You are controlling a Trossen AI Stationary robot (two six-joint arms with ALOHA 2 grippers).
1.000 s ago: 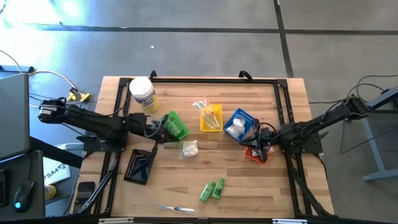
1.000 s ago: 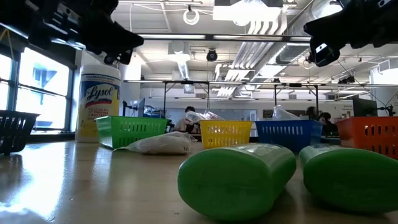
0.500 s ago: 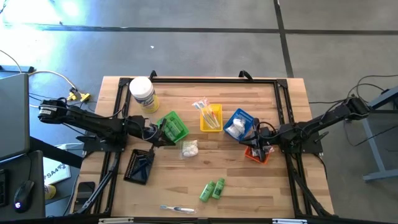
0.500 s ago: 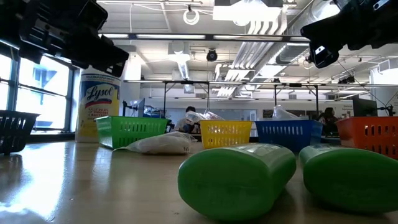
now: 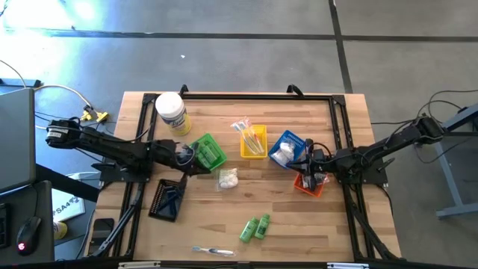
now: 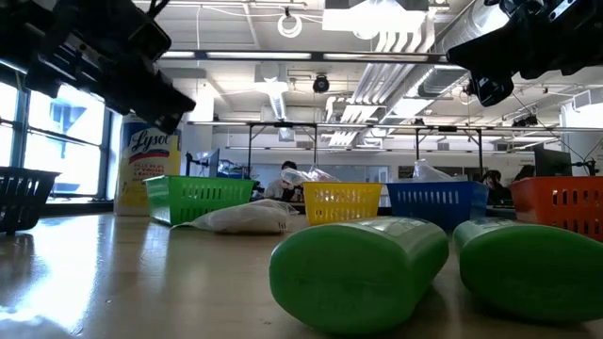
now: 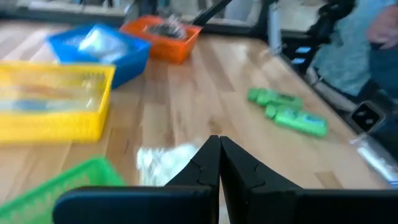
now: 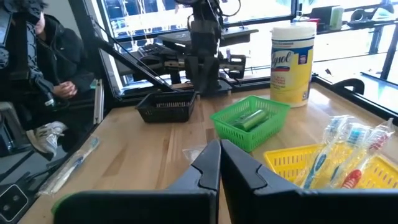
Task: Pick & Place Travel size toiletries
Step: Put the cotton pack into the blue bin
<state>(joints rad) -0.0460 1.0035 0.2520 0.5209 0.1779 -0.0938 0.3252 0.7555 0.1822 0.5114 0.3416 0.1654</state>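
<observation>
On the wooden table (image 5: 224, 217), near its left edge, sits a black tray (image 5: 167, 200) with dark things inside that are too small to make out. Behind it, close to the far left corner, stands a big white jar (image 5: 172, 113) with a yellow label. Next comes a green tray (image 5: 210, 151) holding one small green tube (image 8: 247, 118). The left gripper (image 5: 190, 158) hangs right at this tray's left side, with its two fingers pressed together and nothing between them.

Just past the green tray, a white packet (image 5: 227, 178) lies flat on the bare wood. In the middle by the far edge is a yellow tray (image 5: 254, 142) with clear-wrapped toothbrushes (image 8: 339, 148) in it, blue and red ones. Nearer the front edge lie two green tubes (image 5: 255, 227) side by side, and a wrapped toothbrush (image 5: 212, 251) rests right by the front edge.

Further right is a blue tray (image 5: 287, 149) with white packets inside. Touching it is an orange tray (image 5: 308, 185) with dark things in it. The right gripper (image 5: 312, 166) hangs over these two trays, fingers together, holding nothing.
</observation>
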